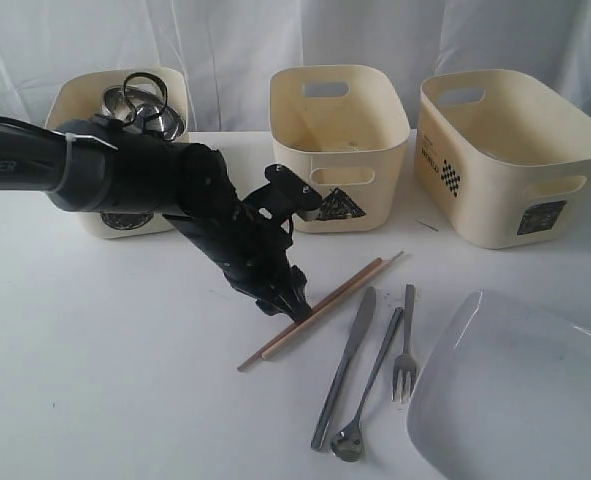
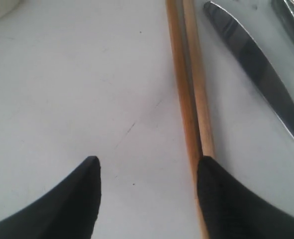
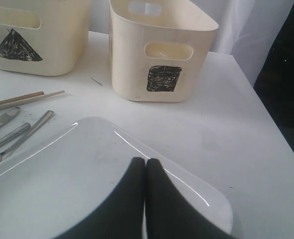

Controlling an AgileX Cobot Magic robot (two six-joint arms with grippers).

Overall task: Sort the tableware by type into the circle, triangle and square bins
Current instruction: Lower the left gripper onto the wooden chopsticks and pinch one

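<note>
Two wooden chopsticks (image 1: 320,303) (image 2: 190,89) (image 3: 16,99) lie side by side on the white table. My left gripper (image 1: 287,297) (image 2: 147,162) is open and low over them. One finger (image 2: 221,199) rests over the pair and the other stands apart on bare table. To their right lie the steel knife (image 1: 345,365) (image 2: 256,64), spoon (image 1: 367,395) and fork (image 1: 405,345). The large white plate (image 1: 515,390) (image 3: 62,174) lies at the front right, and my right gripper (image 3: 146,162) hangs shut above it. Steel mugs (image 1: 140,100) sit in the left bin. The small white bowl is out of view.
Three cream bins stand along the back: the left bin (image 1: 75,105), its mark partly hidden by my arm, the triangle bin (image 1: 340,150) (image 3: 37,35) and the square bin (image 1: 515,160) (image 3: 161,55). A white curtain hangs behind them.
</note>
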